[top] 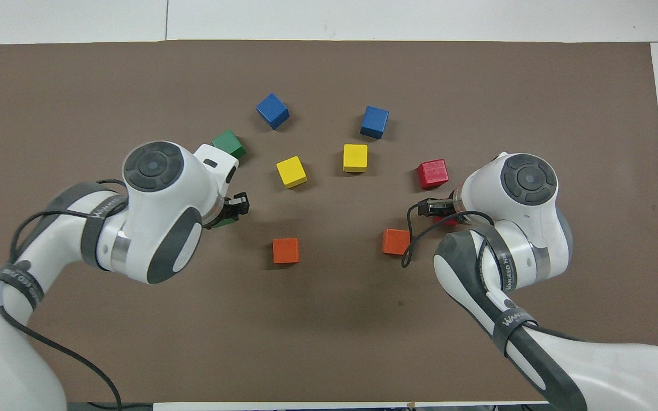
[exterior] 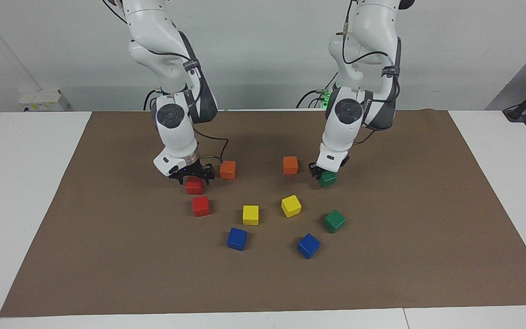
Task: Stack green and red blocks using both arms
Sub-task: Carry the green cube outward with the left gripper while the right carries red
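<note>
Because the left gripper (exterior: 326, 175) has its fingers clamped on the upper part of one green block (exterior: 328, 179), apparently lifted just off the brown mat (exterior: 404, 274), a shallow or off-centre hold could let the cube twist or drop on the carry to the second green block (exterior: 334, 221), which lies on the mat past the fingertips, farther from the robots. That cube sits turned at an angle, so a carried block set down square to the fingers might land cornerwise and slide off. On the right arm's end, the right gripper (exterior: 194, 179) stands with its fingers spread wide on either side of a red block (exterior: 194, 185) that rests on the mat between them, holding nothing; if it closes off-centre, one finger may push the cube toward the other red block (exterior: 201, 206) just ahead of the fingertips, or toward the orange block (exterior: 228, 169) beside the gripper. Both arms reach down steeply from their bases, wrists bent so the fingers point almost straight at the mat, the left forearm leaning slightly toward its own end of the table.
</note>
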